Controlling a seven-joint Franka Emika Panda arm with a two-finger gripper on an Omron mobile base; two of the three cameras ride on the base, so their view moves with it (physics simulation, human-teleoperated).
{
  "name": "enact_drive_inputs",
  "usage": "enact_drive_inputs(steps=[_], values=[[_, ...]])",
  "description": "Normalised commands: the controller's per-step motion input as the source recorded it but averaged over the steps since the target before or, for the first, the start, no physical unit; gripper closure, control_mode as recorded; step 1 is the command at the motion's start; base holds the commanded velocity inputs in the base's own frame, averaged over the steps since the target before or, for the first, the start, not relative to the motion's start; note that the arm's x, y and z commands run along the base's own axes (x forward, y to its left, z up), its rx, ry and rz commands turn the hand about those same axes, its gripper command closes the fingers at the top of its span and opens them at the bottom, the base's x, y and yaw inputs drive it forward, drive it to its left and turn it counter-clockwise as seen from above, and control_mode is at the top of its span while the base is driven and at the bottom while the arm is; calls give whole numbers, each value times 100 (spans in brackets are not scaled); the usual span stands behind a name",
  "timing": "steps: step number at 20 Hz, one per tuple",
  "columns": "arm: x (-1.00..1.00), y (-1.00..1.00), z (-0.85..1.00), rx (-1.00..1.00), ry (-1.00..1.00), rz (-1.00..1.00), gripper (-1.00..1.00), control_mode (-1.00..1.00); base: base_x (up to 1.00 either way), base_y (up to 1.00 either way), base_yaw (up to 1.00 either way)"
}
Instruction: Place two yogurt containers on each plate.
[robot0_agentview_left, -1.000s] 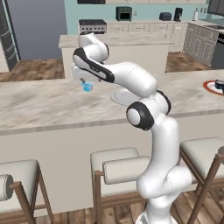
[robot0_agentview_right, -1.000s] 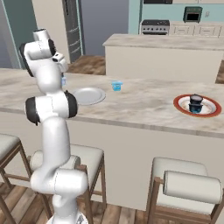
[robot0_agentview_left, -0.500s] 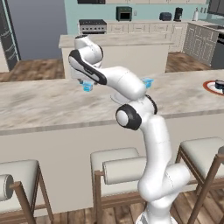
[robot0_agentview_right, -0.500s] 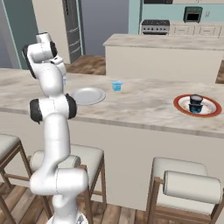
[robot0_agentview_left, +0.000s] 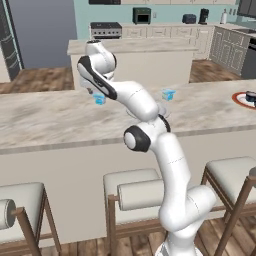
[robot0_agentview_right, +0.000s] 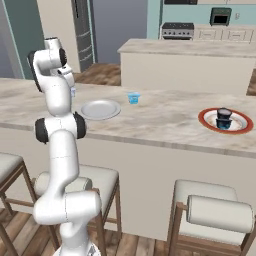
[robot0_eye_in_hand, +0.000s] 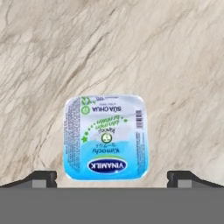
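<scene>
- Swung further over the marble counter (robot0_agentview_left: 50, 120) than a second ago, upper arm now leaning more toward the far side; nothing on the counter shifted since then.
- Gripper (robot0_eye_in_hand: 112, 177) spread wide and empty, one dark fingertip (robot0_eye_in_hand: 41, 178) to each side of the view's lower edge.
- Light blue yogurt cup (robot0_eye_in_hand: 106, 136) directly below the gripper, between the two fingertips, untouched, standing on the counter.
- Seen from above: rounded-square foil lid, white fading to sky blue, green lettering, dark blue oval logo at the edge nearest the fingers.
- Same cup (robot0_agentview_left: 100, 99) a small translucent blue tub just under the hand in the left base view.
- Second light blue cup (robot0_agentview_right: 133, 98) well off to the gripper's right, beyond the plain pale plate (robot0_agentview_right: 100, 109).
- Red-rimmed plate (robot0_agentview_right: 224, 120) farther right still, with dark cups (robot0_agentview_right: 223, 118) on it.
</scene>
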Motion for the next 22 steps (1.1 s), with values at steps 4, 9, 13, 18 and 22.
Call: enact_drive_inputs(steps=[4, 9, 13, 18, 22], values=[[9, 0, -14, 5, 0, 0, -100, -100, 0, 0, 0], [1, -7, -16, 3, 0, 0, -100, -100, 0, 0, 0], [1, -21, -11, 0, 0, 0, -100, -100, 0, 0, 0], [13, -16, -8, 0, 0, 0, -100, -100, 0, 0, 0], [11, -2, -9, 0, 0, 0, -100, -100, 0, 0, 0]])
